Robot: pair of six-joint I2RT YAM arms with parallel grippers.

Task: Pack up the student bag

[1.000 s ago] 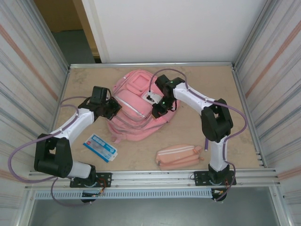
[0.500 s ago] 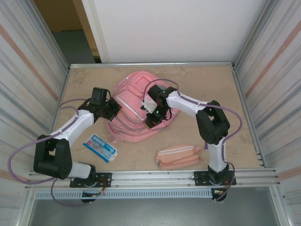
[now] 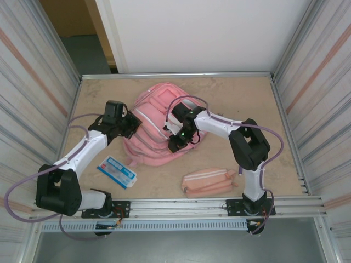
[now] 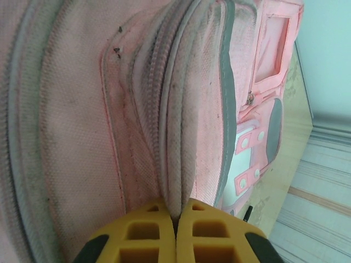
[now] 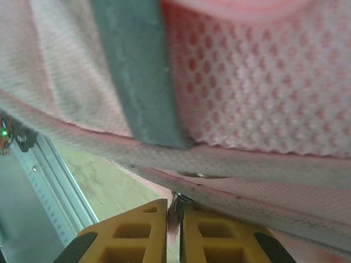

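Mid-table, toward the back wall: see student bag (image 3: 153,123) lying there. Pinching a fabric fold (image 4: 178,137) by the zip with left gripper (image 4: 176,216), opening right gripper at the zipper pull (image 5: 174,224). Hold fold taut, draw pull along the track, avoid sideways yanks.

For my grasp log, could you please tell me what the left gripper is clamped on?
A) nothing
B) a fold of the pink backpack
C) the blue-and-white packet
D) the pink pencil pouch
B: the left wrist view shows the left gripper shut on a raised fold of the pink backpack, with the pencil pouch and blue-and-white packet lying apart from it.
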